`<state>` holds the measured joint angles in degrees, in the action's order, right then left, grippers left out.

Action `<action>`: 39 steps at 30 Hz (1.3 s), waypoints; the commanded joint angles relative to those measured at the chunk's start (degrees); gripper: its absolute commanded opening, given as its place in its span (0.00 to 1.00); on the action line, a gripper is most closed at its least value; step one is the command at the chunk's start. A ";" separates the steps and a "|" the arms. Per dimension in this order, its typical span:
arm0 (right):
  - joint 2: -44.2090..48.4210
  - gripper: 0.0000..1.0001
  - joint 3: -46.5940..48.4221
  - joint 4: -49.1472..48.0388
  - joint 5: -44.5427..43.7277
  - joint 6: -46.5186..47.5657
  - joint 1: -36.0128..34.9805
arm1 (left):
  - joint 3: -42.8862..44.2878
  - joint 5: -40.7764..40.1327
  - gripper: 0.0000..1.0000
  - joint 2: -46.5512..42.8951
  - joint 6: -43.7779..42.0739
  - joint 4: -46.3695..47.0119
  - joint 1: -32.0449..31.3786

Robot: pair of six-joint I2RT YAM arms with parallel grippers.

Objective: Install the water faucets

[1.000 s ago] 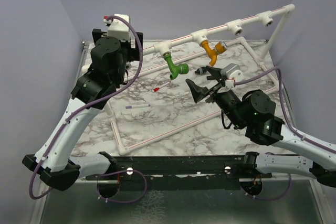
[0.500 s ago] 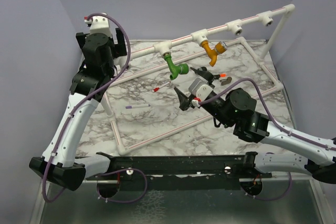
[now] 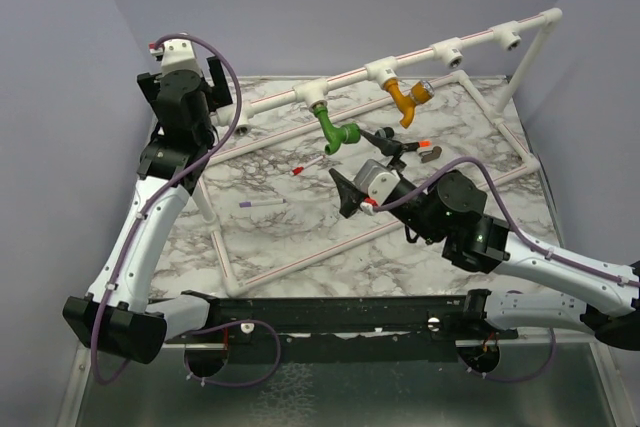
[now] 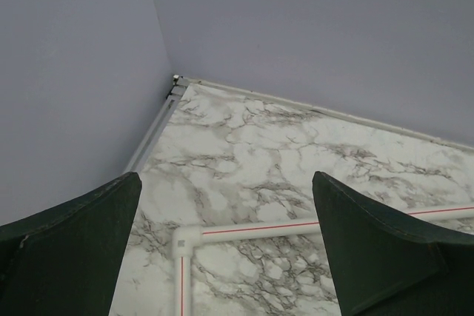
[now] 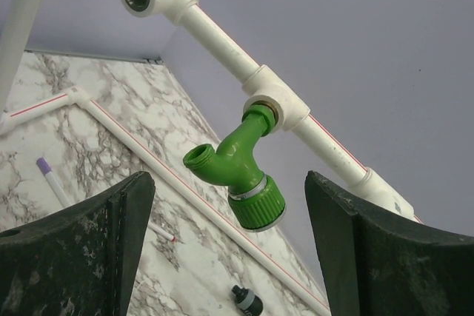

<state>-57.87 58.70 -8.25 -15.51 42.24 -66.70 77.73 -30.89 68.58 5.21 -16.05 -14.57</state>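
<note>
The green faucet (image 3: 335, 130) hangs from a T-socket of the raised white pipe (image 3: 318, 95). The orange faucet (image 3: 408, 97) hangs from the socket to its right. In the right wrist view the green faucet (image 5: 241, 160) sits in its socket, ribbed end down. My right gripper (image 3: 362, 169) (image 5: 229, 242) is open and empty, just in front of and below the green faucet, not touching it. My left gripper (image 3: 195, 82) (image 4: 226, 242) is open and empty, raised at the far left, over the frame's corner elbow (image 4: 185, 242).
The pipe frame's floor pipes (image 3: 300, 259) ring the marble table. A purple pen (image 3: 262, 203) and a red-tipped pen (image 3: 308, 164) lie inside it. A small black-grey connector (image 5: 246, 301) lies beyond the green faucet. Two free T-sockets (image 3: 447, 50) are on the right.
My left arm has swung down and back to the far left corner. My right gripper has moved left to face the green faucet.
</note>
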 commanded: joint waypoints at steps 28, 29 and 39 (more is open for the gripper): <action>-10.98 0.60 -7.70 -25.47 -11.08 19.81 -0.01 | -9.37 0.24 0.99 -0.99 -0.20 -4.77 -4.66; -11.10 0.58 -7.85 -25.88 -11.34 19.88 0.00 | -9.31 0.22 0.99 -0.99 -0.20 -4.84 -4.72; -12.39 0.14 -8.16 -29.09 -14.31 17.44 0.00 | -5.96 1.30 0.99 -0.37 0.21 -6.32 -5.38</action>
<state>-69.12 51.03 -34.15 -26.81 61.52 -66.67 72.58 -33.36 65.91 6.17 -11.60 -17.39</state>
